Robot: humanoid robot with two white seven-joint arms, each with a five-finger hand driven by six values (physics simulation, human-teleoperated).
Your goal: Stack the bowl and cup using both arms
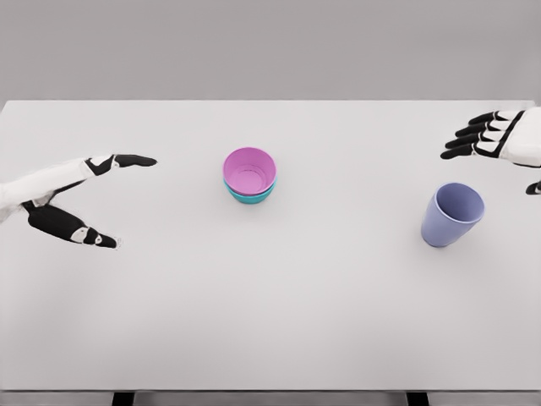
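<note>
Left hand (72, 199) and right hand (499, 139) hover open-fingered and empty over the table (270, 321), flanking the pink bowl (249, 172) nested in a teal bowl (251, 197), with the blue cup (452, 214) upright near the right hand.

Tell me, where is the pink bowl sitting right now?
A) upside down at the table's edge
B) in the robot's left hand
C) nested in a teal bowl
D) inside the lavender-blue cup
C: the round pink bowl sits nested in a teal bowl near the middle of the white table, apart from the lavender-blue cup and both open hands.
</note>
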